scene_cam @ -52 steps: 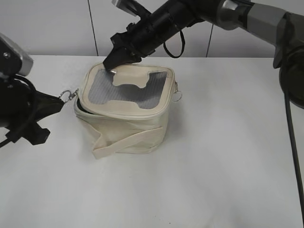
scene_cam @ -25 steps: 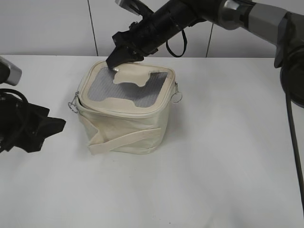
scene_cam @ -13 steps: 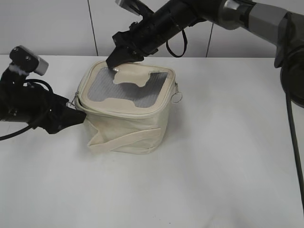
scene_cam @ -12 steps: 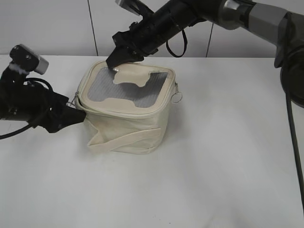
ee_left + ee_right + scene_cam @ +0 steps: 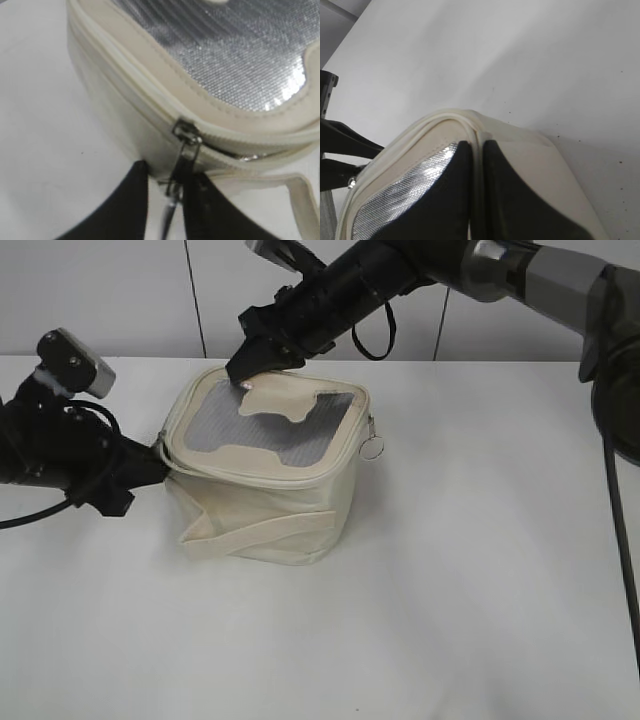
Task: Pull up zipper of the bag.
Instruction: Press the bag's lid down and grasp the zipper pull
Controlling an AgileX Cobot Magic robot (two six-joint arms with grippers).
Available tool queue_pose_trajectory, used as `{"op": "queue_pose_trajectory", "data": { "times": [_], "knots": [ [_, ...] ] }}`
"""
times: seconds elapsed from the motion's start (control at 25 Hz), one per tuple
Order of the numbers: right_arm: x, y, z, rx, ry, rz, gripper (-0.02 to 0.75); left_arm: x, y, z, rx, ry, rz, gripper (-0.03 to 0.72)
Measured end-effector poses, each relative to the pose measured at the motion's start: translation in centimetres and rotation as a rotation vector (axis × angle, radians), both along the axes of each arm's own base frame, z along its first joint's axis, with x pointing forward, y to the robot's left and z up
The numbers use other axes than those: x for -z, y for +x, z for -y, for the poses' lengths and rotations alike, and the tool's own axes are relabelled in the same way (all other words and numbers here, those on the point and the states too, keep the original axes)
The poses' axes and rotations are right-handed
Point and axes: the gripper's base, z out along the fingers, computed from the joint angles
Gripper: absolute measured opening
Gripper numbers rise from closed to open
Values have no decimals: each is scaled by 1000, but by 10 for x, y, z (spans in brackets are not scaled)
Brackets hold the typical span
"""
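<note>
The cream bag (image 5: 270, 502) stands mid-table, its grey mesh top facing up. Its zipper (image 5: 150, 102) runs round the top rim. A silver slider (image 5: 187, 133) sits at the bag's left corner. The track is parted to its right. Its ring pull (image 5: 173, 192) hangs between the fingers of my left gripper (image 5: 165, 200), which are a little apart with a gap beside the pull. In the exterior view the left gripper (image 5: 152, 466) is at that corner. My right gripper (image 5: 250, 364) is shut on the bag's back rim (image 5: 476, 131).
A second slider with a round ring pull (image 5: 372, 448) hangs at the bag's right corner. A flat cream strap (image 5: 250, 530) crosses the front side. The bag stands on a white table (image 5: 480, 570), with a white wall behind it.
My left gripper has come back from the left edge to the bag's left corner and now straddles the ring pull. The bag's lower left has shifted slightly. The right arm has not moved.
</note>
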Motion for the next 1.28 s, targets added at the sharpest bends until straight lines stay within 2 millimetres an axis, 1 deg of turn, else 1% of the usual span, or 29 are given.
{"op": "queue_pose_trajectory", "data": {
  "times": [0.04,0.08,0.16,0.28,0.48,0.8,0.96,1.0,1.12,1.28],
  "knots": [
    [0,0,0,0,-1,0,41,0,0,-1,2,13,3,103],
    [0,0,0,0,-1,0,41,1,0,-1,8,23,6,71],
    [0,0,0,1,0,1,41,-1,1,-2,11,42,16,38],
    [0,0,0,1,-1,2,41,-6,0,-4,0,80,42,15],
    [0,0,0,3,-2,4,41,-25,-4,-10,-37,118,88,8],
    [0,1,0,5,-1,4,41,-24,-28,-9,-18,59,5,8],
    [0,1,0,7,-2,2,41,-28,-39,-6,4,15,-39,8],
    [0,1,0,8,-2,2,41,-29,-41,-4,16,22,-44,8],
    [0,1,0,9,-2,2,41,-28,-49,8,73,55,-53,8],
    [0,1,0,9,-2,1,41,-28,-59,32,139,77,-48,8]
  ]
}}
